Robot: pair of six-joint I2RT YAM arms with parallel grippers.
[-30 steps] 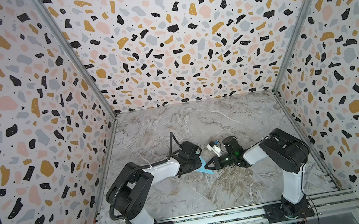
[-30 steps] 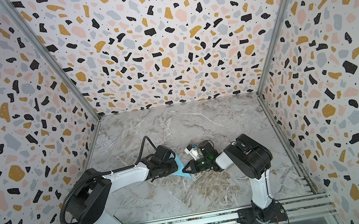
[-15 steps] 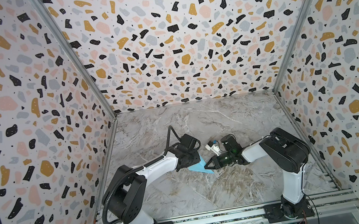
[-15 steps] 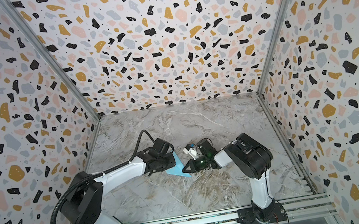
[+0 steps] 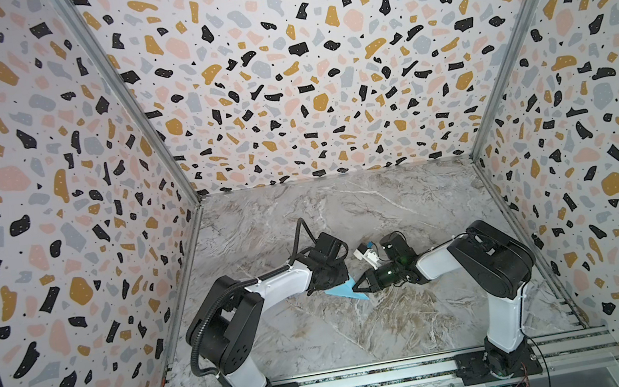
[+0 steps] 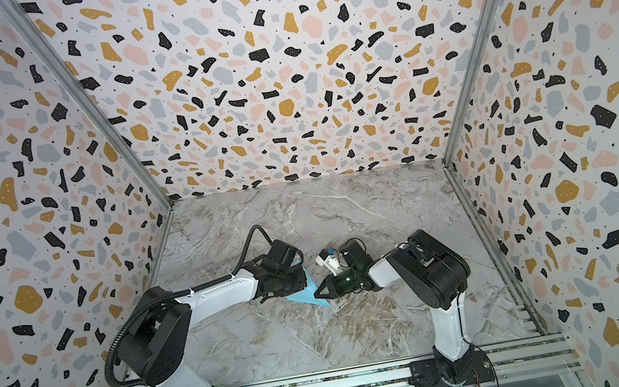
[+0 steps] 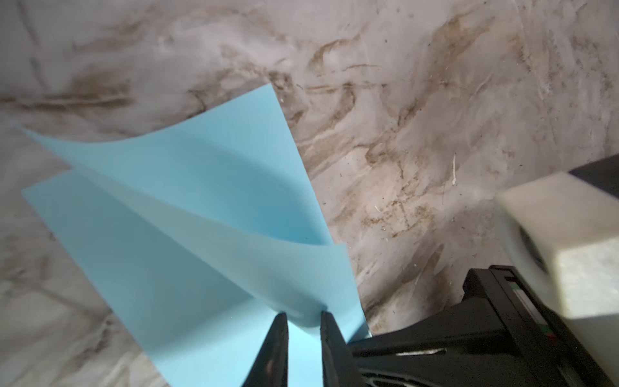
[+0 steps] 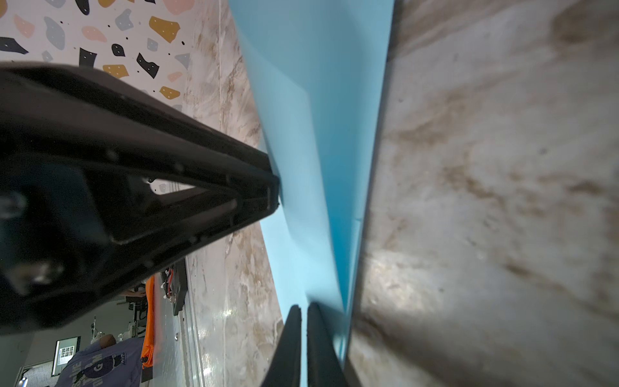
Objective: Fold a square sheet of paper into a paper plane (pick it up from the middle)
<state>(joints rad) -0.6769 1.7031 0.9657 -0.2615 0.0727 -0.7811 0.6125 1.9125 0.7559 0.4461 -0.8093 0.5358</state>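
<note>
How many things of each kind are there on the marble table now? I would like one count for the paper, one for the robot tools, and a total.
Paper: 1, the light blue paper sheet
Robot tools: 2, the left tool and the right tool
Total: 3

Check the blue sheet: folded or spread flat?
Folded over loosely, not creased flat: in the left wrist view the sheet curls into two layers, its rounded bend between the fingers of the left pincer.
</note>
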